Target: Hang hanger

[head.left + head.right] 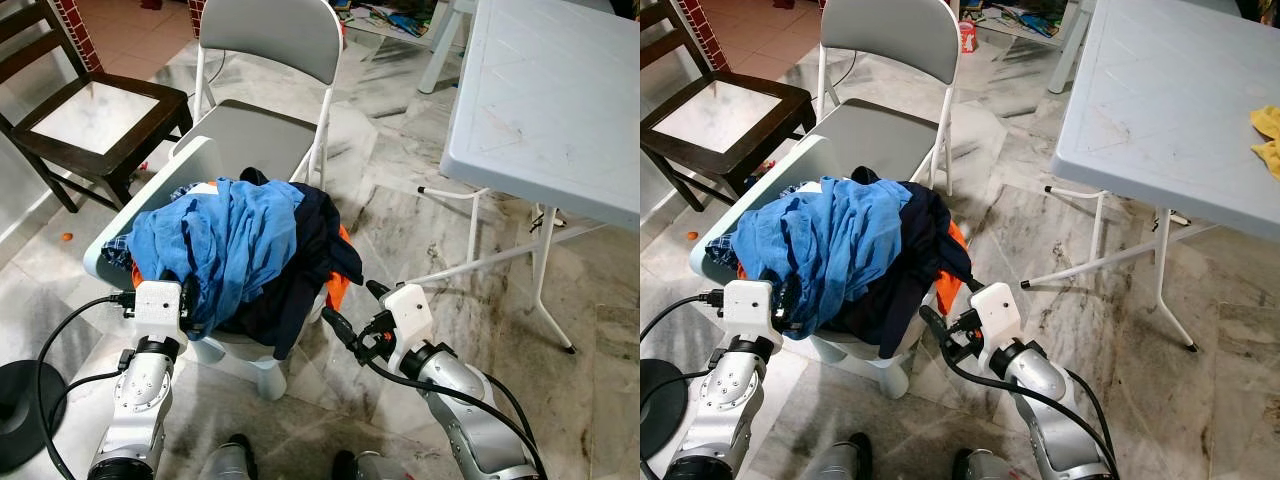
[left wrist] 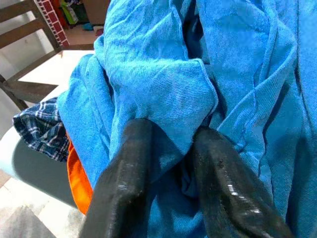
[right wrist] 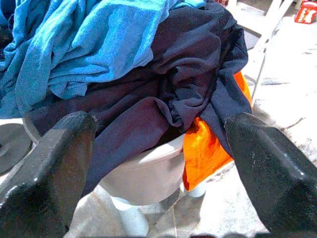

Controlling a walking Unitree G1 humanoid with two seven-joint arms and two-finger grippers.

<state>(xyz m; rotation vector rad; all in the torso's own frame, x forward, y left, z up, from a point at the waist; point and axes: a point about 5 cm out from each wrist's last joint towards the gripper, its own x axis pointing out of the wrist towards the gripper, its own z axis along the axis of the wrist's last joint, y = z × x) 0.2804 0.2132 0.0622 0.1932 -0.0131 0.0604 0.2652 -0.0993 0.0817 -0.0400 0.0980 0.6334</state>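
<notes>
Here white chair [image 1: 110, 235] heaped with clothes; left pincer [image 2: 171, 163] seemingly pinching blue shirt [image 1: 235, 235]; right pincer [image 3: 158, 163] spread.

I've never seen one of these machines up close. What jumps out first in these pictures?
A heap of clothes on a small white plastic chair directly ahead: a bright blue garment on top, a dark navy one beside it, orange cloth peeking out beneath. The left gripper pinches a fold of the blue garment, while the right gripper hovers open by the pile's right edge. A white folding table stands to the right.
</notes>
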